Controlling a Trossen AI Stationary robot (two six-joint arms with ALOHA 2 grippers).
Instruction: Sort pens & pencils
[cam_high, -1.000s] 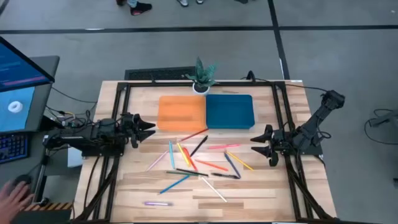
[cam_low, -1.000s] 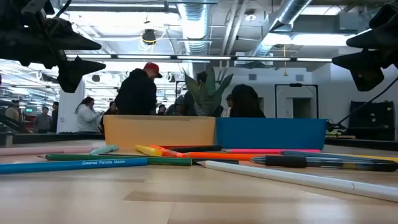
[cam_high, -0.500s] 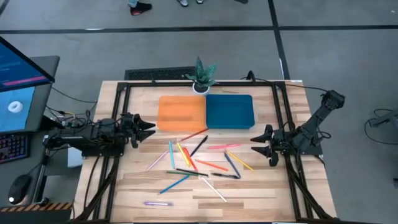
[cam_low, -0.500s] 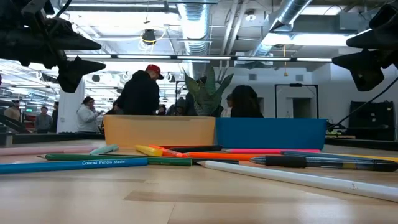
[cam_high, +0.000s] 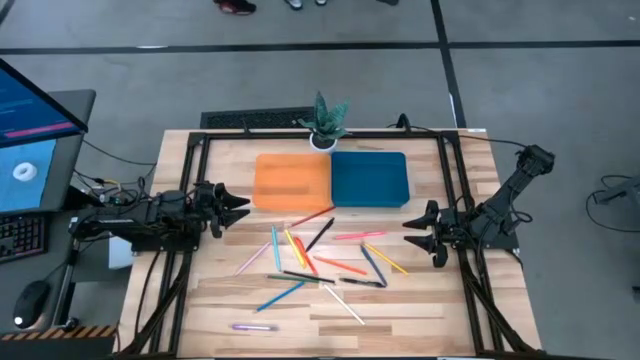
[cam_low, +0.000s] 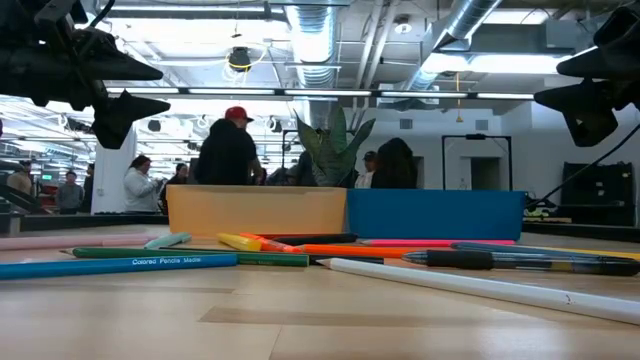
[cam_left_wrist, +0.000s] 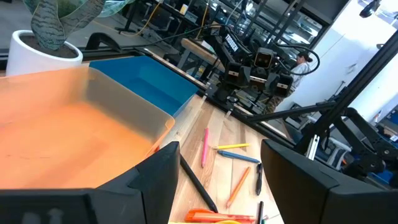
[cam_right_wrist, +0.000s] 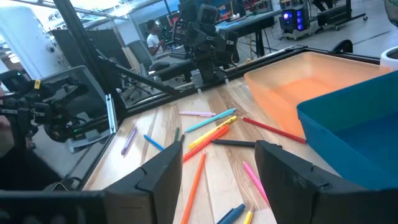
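Observation:
Several pens and pencils (cam_high: 320, 258) lie flat and scattered on the wooden table's middle, in red, orange, yellow, pink, blue, green, black, white and purple. The low view shows them close up (cam_low: 270, 252). Behind them stand an orange tray (cam_high: 291, 181) and a blue tray (cam_high: 369, 179), side by side. My left gripper (cam_high: 240, 205) hovers open at the table's left edge, pointing level toward the middle. My right gripper (cam_high: 412, 232) hovers open at the right edge, likewise level. Both are well above the table with nothing between their fingers.
A small potted plant (cam_high: 326, 122) stands at the far edge behind the trays. A purple pen (cam_high: 252, 327) lies apart near the front left. A black frame (cam_high: 190, 180) runs along the table's sides. A monitor (cam_high: 30, 130) stands off the left. People move in the room beyond.

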